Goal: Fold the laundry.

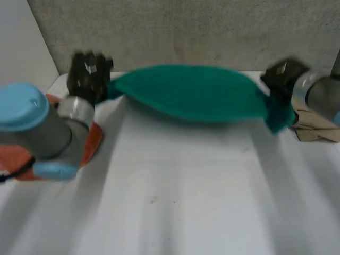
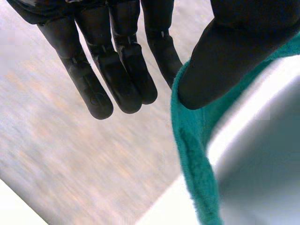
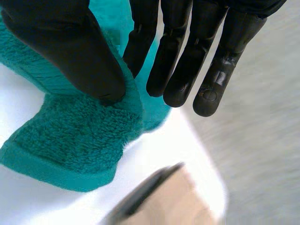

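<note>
We hold the teal terry towel (image 1: 191, 93) stretched over the white counter (image 1: 175, 186): left hand (image 1: 87, 74) pinches one end between thumb and fingers, right hand (image 1: 281, 77) the other.

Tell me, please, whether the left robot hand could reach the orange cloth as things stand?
Probably not yet: the left robot hand is pinching one end of the green towel, stretched to the right robot hand. The orange cloth lies beneath the left arm, so it must let go first.
</note>
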Controlling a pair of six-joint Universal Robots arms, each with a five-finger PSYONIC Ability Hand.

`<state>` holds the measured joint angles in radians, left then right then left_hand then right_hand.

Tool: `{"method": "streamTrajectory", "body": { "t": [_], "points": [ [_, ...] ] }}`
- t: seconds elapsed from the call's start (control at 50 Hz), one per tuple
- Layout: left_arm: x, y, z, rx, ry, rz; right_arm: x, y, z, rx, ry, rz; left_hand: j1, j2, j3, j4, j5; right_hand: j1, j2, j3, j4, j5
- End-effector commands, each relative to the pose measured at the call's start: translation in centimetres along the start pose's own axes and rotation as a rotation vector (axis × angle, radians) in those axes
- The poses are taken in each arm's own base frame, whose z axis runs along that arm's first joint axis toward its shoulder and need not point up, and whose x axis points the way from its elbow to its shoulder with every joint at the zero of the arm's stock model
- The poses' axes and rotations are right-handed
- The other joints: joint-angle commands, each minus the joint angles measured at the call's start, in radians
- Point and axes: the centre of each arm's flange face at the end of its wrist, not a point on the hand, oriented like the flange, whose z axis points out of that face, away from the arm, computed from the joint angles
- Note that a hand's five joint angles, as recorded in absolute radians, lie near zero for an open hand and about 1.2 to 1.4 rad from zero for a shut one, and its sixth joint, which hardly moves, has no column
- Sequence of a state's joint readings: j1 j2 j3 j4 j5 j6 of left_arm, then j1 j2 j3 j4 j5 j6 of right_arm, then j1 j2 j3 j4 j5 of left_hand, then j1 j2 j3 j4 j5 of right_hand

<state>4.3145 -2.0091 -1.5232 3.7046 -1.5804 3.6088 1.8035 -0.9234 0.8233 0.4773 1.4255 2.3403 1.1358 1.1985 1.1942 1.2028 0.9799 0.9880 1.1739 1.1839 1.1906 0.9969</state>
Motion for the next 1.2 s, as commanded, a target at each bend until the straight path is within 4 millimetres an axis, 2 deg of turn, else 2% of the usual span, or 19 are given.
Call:
{"method": "streamTrajectory", "body": {
  "t": [0.02,0.06,0.08,0.18,0.2,0.26,0.34,0.42,0.46,0.58,0.66,0.78,0.86,1.02,1.12,1.2],
  "points": [
    [2.8,3.5,-3.5,-0.138,0.099,0.000,-5.1,5.3,0.9,-0.164,-0.171,-0.046,0.260,0.198,0.202,0.193,0.242,0.177,-0.009,-0.019,-0.026,-0.007],
    [2.8,3.5,-3.5,-0.139,0.099,0.000,-5.4,5.8,1.4,-0.160,-0.156,-0.004,0.260,0.198,0.202,0.193,0.242,-0.386,-0.572,-0.582,-0.589,-0.570],
    [2.7,3.6,-3.4,-0.141,0.097,0.000,-5.4,5.9,1.8,-0.142,-0.127,0.069,0.260,0.198,0.202,0.193,0.242,-0.813,-0.999,-1.009,-1.016,-0.997],
    [2.3,3.5,-3.4,-0.139,0.087,-0.002,-5.0,8.4,1.9,-0.139,-0.066,0.361,0.260,0.198,0.202,0.193,0.242,-0.813,-0.999,-1.009,-1.016,-0.997],
    [2.3,3.3,-3.4,-0.138,0.085,-0.004,-4.4,8.9,1.3,-0.118,-0.043,0.448,0.260,0.198,0.202,0.193,0.242,-0.813,-0.999,-1.009,-1.016,-0.997],
    [2.2,3.3,-3.6,-0.139,0.083,-0.007,-3.7,9.5,-0.4,-0.078,0.000,0.568,0.260,0.198,0.202,0.193,0.242,-0.813,-0.999,-1.009,-1.016,-0.997],
    [1.9,3.3,-3.8,-0.143,0.078,-0.009,-4.5,11.2,-3.0,-0.073,0.031,0.693,0.260,0.198,0.202,0.193,0.242,-0.813,-0.999,-1.009,-1.016,-0.997],
    [2.0,3.4,-4.2,-0.156,0.084,-0.012,-6.2,12.3,-5.0,-0.123,0.010,0.704,0.260,0.198,0.202,0.193,0.242,-0.813,-0.999,-1.009,-1.016,-0.997],
    [2.1,3.4,-4.4,-0.159,0.087,-0.012,-6.6,12.2,-6.0,-0.132,0.003,0.688,0.260,0.198,0.202,0.193,0.242,-0.813,-0.999,-1.009,-1.016,-0.997],
    [2.1,3.4,-4.5,-0.161,0.090,-0.012,-8.6,12.0,-8.6,-0.097,-0.066,0.528,0.260,0.198,0.202,0.193,0.242,-0.801,-0.986,-0.996,-1.003,-0.984],
    [2.0,3.3,-4.3,-0.155,0.085,-0.012,-9.9,12.4,-9.2,-0.078,-0.098,0.463,0.260,0.198,0.202,0.193,0.242,-0.800,-0.986,-0.996,-1.003,-0.984],
    [1.3,2.8,-3.4,-0.132,0.064,-0.009,-10.0,12.5,-9.0,-0.061,-0.081,0.471,0.260,0.198,0.202,0.193,0.242,-0.806,-0.992,-1.002,-1.009,-0.990],
    [1.1,2.6,-2.8,-0.136,0.062,-0.008,-10.4,12.0,-8.8,-0.044,-0.096,0.528,0.260,0.198,0.202,0.193,0.242,-0.806,-0.992,-1.002,-1.009,-0.990],
    [0.7,0.8,-1.6,-0.142,0.098,-0.027,-12.8,7.5,-8.0,0.087,-0.207,0.652,0.260,0.198,0.202,0.193,0.242,-0.813,-0.999,-1.009,-1.016,-0.997],
    [0.1,-0.4,-0.7,-0.129,0.096,-0.057,-15.2,5.0,-6.7,0.151,-0.255,0.680,0.260,0.198,0.202,0.193,0.242,-0.813,-0.999,-1.009,-1.016,-0.997],
    [-0.3,-0.9,-0.1,-0.111,0.080,-0.095,-17.4,4.3,-5.5,0.145,-0.249,0.635,0.260,0.198,0.202,0.193,0.242,-0.813,-0.999,-1.009,-1.016,-0.997]
  ]
}}
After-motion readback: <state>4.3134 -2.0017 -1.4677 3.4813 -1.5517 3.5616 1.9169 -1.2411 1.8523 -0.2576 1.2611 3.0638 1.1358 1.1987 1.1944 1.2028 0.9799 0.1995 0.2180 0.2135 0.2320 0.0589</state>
